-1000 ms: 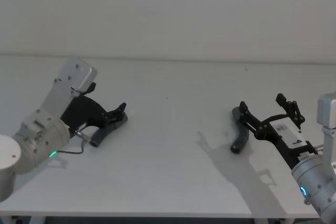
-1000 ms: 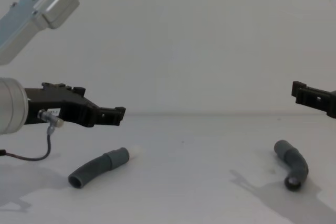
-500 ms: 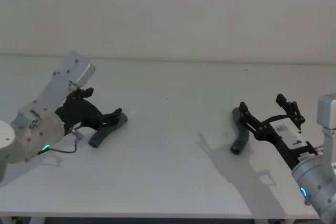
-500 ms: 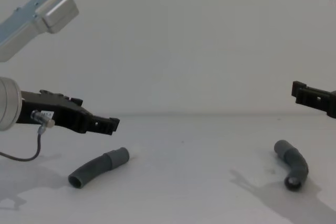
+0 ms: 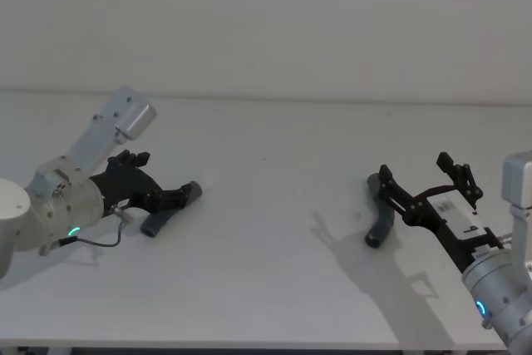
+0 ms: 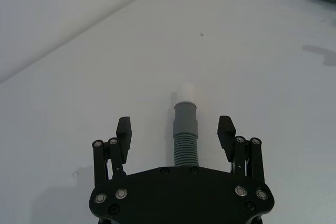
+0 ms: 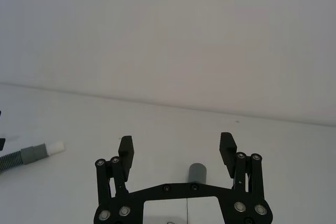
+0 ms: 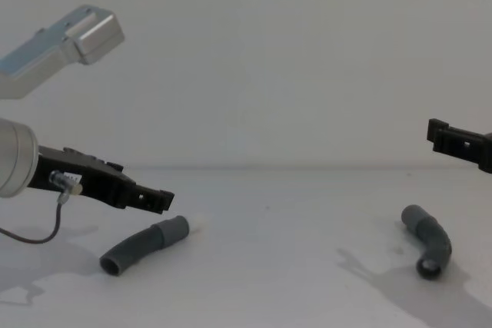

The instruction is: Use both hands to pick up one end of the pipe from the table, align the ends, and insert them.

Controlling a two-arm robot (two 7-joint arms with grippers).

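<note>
- altogether two bent, ribbed, dark-grey pieces, the left pipe piece (image 8: 142, 245) and the right pipe piece (image 8: 430, 240), lie well apart on one white table (image 5: 274, 239); two grippers are at work, one near each piece.
- left pipe piece: flat on the table's left part; its smooth cuff (image 8: 173, 230) ends in a white tip (image 6: 187, 90) that points toward the table's middle.
- right pipe piece: on the table's right part, one open end facing the chest camera, its plain grey cuff (image 7: 197, 172) farther back.
- left gripper (image 5: 179, 197): the arm reaches in low from the left and slopes downward. the fingers are spread wide and hold nothing. in the wrist view the ribbed stretch lies between them, touching neither. in the chest view the fingertips hang just above the cuff, apart from it.
- right gripper (image 5: 414, 168): the arm comes in from the lower right, raised above the right piece. the fingers are spread wide and empty.
</note>
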